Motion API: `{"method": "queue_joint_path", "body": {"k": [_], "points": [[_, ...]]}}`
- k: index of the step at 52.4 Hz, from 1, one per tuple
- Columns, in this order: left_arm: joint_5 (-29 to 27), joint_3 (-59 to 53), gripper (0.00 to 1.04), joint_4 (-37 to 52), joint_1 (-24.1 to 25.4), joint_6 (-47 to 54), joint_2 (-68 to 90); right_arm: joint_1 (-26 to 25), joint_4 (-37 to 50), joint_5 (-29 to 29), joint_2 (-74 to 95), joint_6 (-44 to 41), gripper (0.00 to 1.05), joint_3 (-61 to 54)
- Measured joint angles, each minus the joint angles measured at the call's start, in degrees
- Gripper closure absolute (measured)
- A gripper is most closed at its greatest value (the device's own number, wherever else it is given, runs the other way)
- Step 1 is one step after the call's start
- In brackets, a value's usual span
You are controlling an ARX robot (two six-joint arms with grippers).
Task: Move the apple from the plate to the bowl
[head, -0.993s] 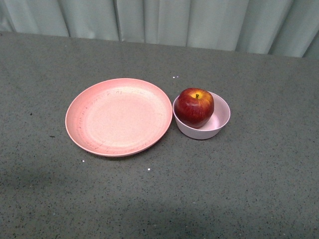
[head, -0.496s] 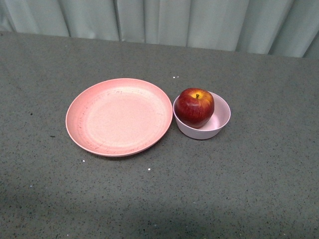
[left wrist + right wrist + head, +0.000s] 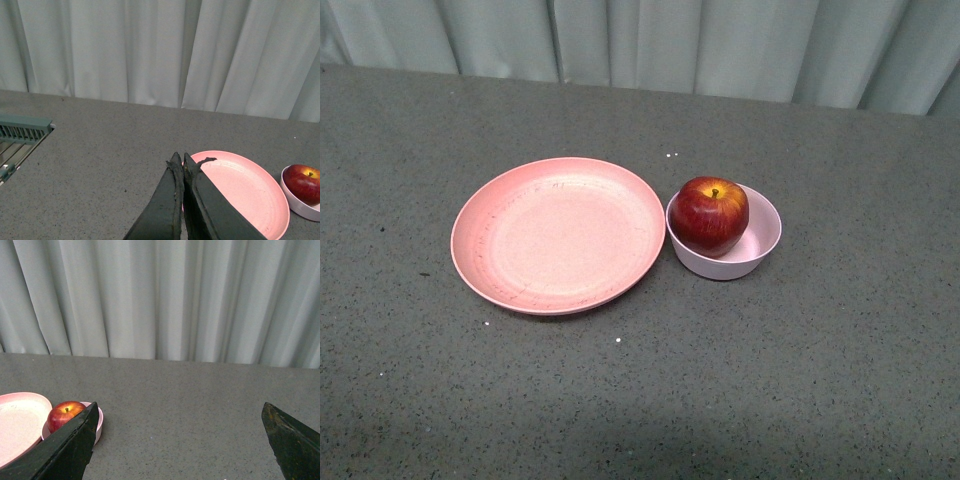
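Apple [image 3: 709,215] sat inside the bowl [image 3: 761,243] beside the bare plate [image 3: 559,234], so we figured all that was left was keeping both arms clear, left gripper [image 3: 180,163] pinched closed with nothing in it, right gripper [image 3: 180,412] spread wide.

One apple [image 3: 709,215], one plate [image 3: 559,235] (one bowl [image 3: 760,245])

Grey speckled tabletop [image 3: 820,380], pale pleated curtain [image 3: 720,45]
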Motion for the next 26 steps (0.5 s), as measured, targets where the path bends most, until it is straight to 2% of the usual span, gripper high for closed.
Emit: {"method": "queue_joint_path", "body": {"k": [26], "points": [[-0.02, -0.02, 1.01, -10.95, 0.0, 0.0, -11.13, 0.0, 0.0, -0.02, 0.0, 0.0, 0.09, 0.0]]}}
